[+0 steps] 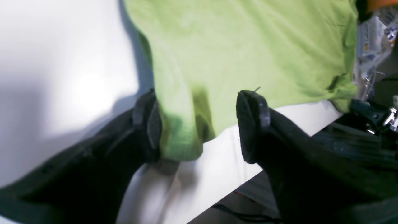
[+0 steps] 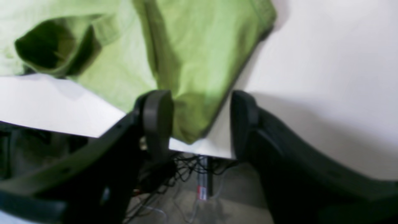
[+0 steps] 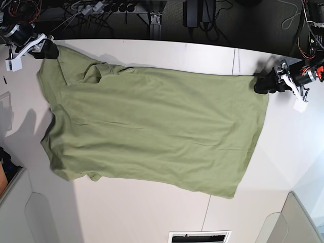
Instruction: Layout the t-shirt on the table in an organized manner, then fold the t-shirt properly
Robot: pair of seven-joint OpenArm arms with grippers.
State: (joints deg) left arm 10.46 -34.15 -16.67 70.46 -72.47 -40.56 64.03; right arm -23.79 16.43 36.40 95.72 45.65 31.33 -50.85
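Note:
The olive-green t-shirt (image 3: 152,126) lies spread out on the white table (image 3: 152,212), its length running left to right. My left gripper (image 3: 262,85) sits at the shirt's far right corner. In the left wrist view it (image 1: 200,124) is open, with that corner of the t-shirt (image 1: 248,46) hanging between the jaws above the table (image 1: 46,62). My right gripper (image 3: 50,51) sits at the shirt's far left corner. In the right wrist view it (image 2: 199,124) is open astride a corner of the t-shirt (image 2: 192,46) at the table (image 2: 326,62) edge. A sleeve opening (image 2: 46,46) shows there.
Both grippers are close to the table's far edge. Cables (image 2: 186,168) and power strips (image 3: 101,7) lie beyond and below it. A seam (image 3: 234,61) crosses the tabletop. A vent slot (image 3: 200,236) is at the near edge, with grey panels at both near corners.

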